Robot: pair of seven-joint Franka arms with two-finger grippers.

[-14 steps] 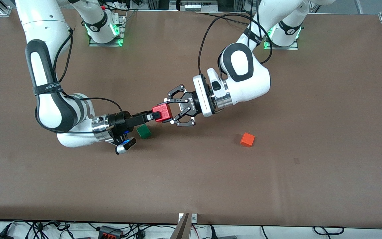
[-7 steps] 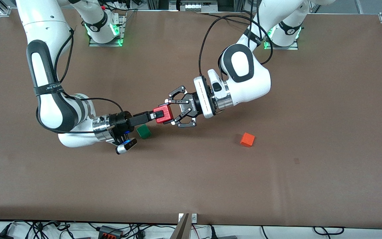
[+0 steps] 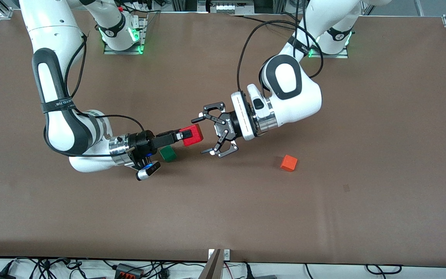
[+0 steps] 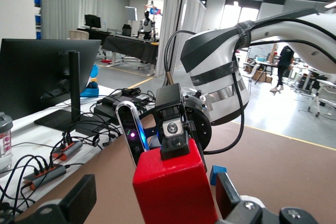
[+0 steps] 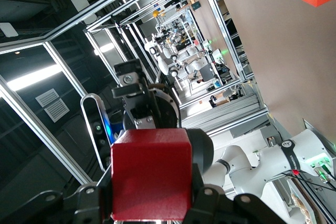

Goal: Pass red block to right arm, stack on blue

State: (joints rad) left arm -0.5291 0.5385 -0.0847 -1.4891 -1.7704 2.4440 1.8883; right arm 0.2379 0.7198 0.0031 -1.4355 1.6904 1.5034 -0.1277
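Handover is done: red block [image 3: 192,135] sits clamped in the right gripper [image 3: 185,135] above the table near the green cube [image 3: 167,154], while the left gripper [image 3: 204,133], jaws spread wide, faces it just beside, toward the left arm's end.

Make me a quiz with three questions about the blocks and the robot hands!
1. Which block lies closest to the left arm's end of the table?
A green
B orange
C red

2. What colour is the block in the right gripper?
A red
B blue
C green

3. How is the left gripper?
A shut on a block
B open
C shut on nothing

Answers:
1 B: the orange block lies on that side, and the green block lies nearer the right arm's end.
2 A: the right gripper's fingers pinch the red block.
3 B: its fingers stand wide apart, off the red block.
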